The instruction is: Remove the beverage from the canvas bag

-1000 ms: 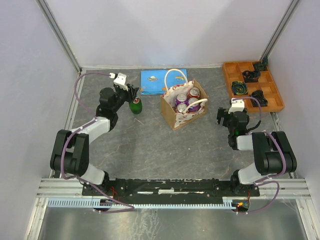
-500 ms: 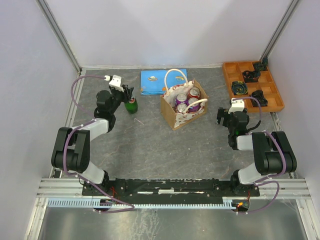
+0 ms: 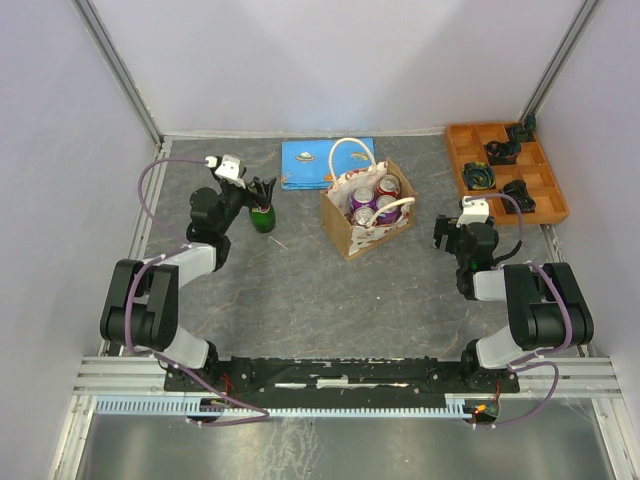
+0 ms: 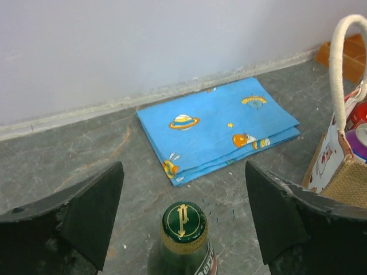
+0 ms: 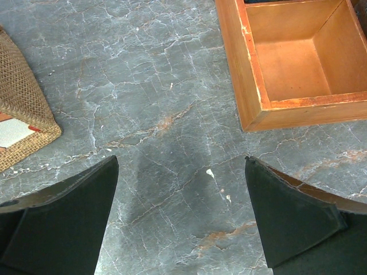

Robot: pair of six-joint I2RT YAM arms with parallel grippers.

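A green glass bottle (image 3: 262,220) with a gold-marked green cap (image 4: 183,220), the beverage, stands upright on the table left of the canvas bag (image 3: 366,212). My left gripper (image 3: 262,192) (image 4: 183,220) is open; its black fingers (image 4: 86,209) stand wide on either side of the bottle's neck, apart from it. The tan bag with white rope handles (image 4: 343,63) holds several purple and red cans (image 3: 374,198). My right gripper (image 3: 446,232) (image 5: 182,217) hovers open over bare table to the bag's right, nothing between its fingers.
A flat blue folded cloth (image 3: 318,163) (image 4: 217,129) lies behind the bottle by the back wall. An orange compartment tray (image 3: 505,170) (image 5: 292,63) with dark parts sits at the back right. Side walls stand close to both arms.
My left gripper has set the bottle down upright a little nearer the left and let go: its jaws, shut on the neck before, now stand wide. The right arm has not moved.
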